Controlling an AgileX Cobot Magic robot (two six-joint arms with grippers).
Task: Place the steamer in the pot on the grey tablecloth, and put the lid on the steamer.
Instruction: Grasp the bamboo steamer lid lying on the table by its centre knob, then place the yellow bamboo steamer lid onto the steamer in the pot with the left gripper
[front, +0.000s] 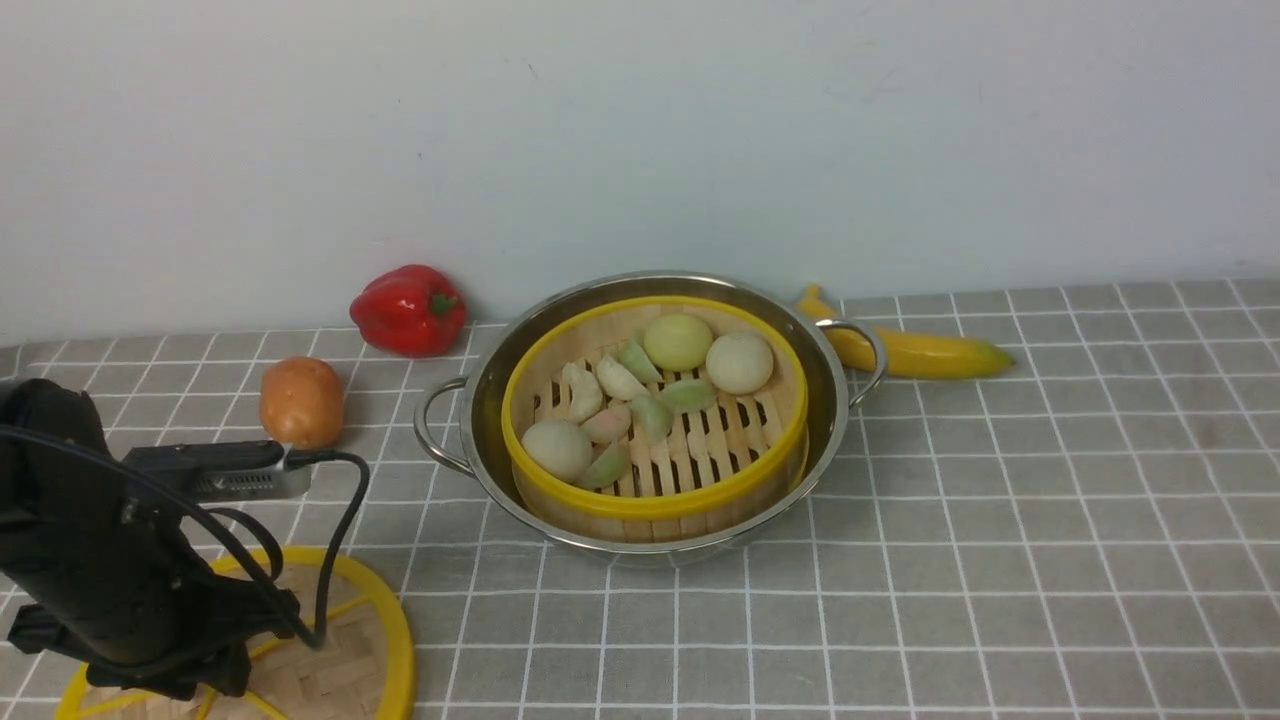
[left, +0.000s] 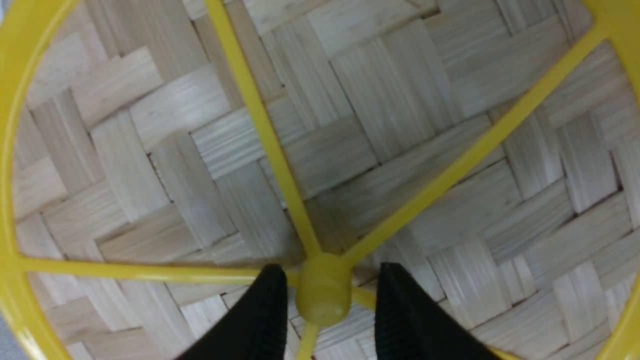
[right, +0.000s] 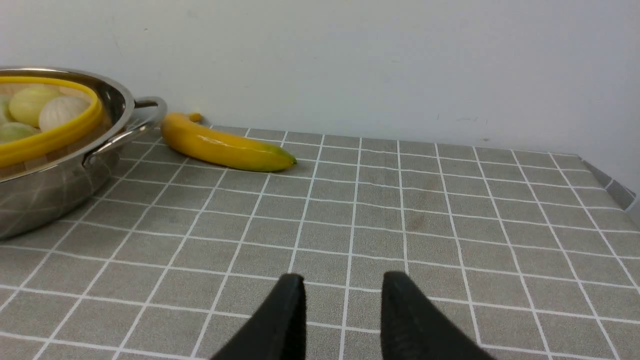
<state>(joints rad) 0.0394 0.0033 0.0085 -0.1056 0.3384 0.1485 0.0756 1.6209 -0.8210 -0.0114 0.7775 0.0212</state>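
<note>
surface: grey tablecloth (front: 1000, 480), white wall (front: 640, 120) behind.
pot (front: 488, 392): mid-cloth, steamer (front: 655, 505) sitting inside.
lid (front: 392, 620): flat on cloth, 7 o'clock from pot.
left gripper (left: 332, 272): parted narrowly either side of lid's knob (left: 324, 302).
right gripper (right: 342, 280): parted, holding nothing.

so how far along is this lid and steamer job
Done: the bamboo steamer basket of toy buns sits in the shiny steel pot. In hand: the left fingers straddle the yellow knob of the flat woven bamboo lid, not closed. Left: grip, lift, set it on the steamer.
</note>
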